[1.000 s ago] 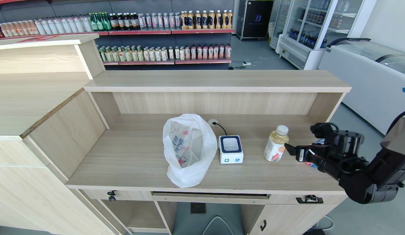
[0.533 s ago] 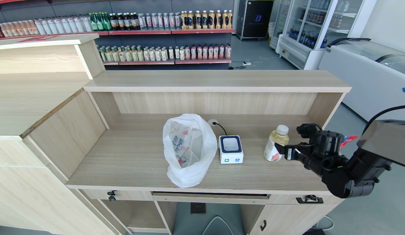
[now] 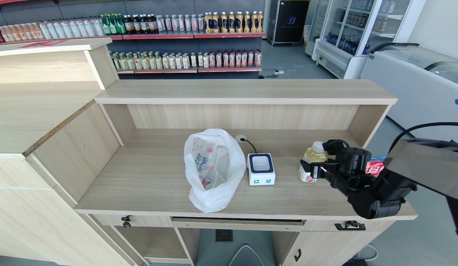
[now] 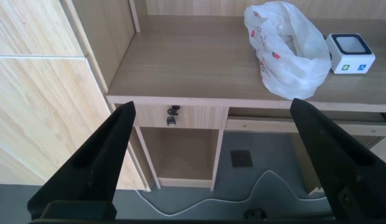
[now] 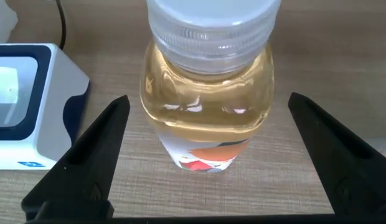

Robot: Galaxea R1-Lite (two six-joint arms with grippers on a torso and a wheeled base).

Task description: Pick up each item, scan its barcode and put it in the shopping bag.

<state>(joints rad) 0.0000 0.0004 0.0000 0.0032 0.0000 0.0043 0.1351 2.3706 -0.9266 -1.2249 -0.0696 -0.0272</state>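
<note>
Bottle stands upright on tabletop toward right edge, near scanner, on its R side. Right gripper is spread wide w/ one finger on either side of bottle, not touching it. Shopping bag sits mid-tabletop, just L of scanner, reaching toward front edge, mouth open. Left gripper also spread, holding nothing, out past tabletop's front edge, L side.

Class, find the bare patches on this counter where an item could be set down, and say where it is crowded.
Widest: between the counter's left wall and the shopping bag. Also the front strip before the scanner. Crowded: the right end, where the open right gripper flanks the bottle, a red packet beside.
</note>
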